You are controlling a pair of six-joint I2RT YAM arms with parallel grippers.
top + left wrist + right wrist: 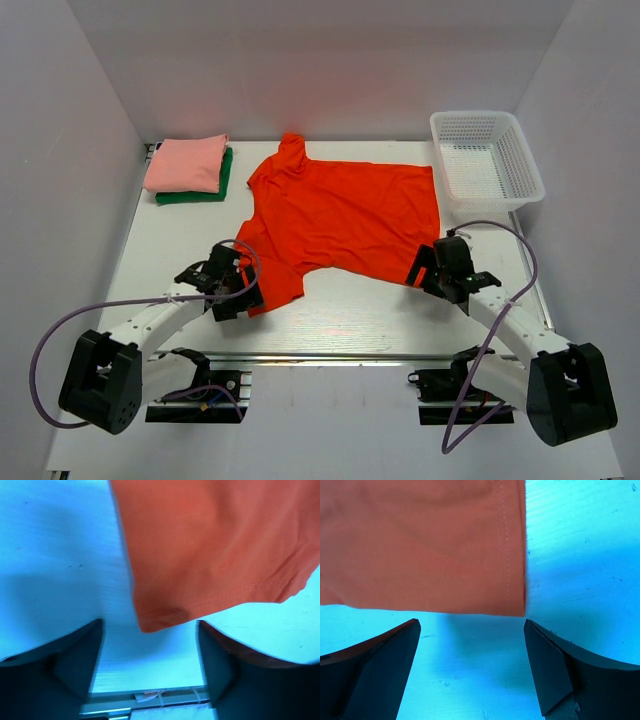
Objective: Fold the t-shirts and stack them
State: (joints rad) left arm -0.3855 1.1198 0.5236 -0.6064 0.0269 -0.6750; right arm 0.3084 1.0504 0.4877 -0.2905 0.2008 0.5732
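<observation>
The orange-red t-shirt [345,215] lies spread flat across the middle of the table, collar to the far left. My left gripper [238,292] stands open at the near-left sleeve; in the left wrist view the sleeve corner [150,622] hangs just between the spread fingertips [92,640], with nothing pinched. At the shirt's near-right hem corner my right gripper [424,268] is open too. In the right wrist view that corner [512,605] sits just ahead of my gripper [471,626], apart from the fingers [550,660]. A folded salmon-pink t-shirt [187,162] rests on a folded dark green one [205,193] at the far left.
A white mesh basket [487,160] stands at the far right corner with nothing visible in it. White walls close in the table on three sides. A metal rail [330,355] runs along the near edge between the arm bases.
</observation>
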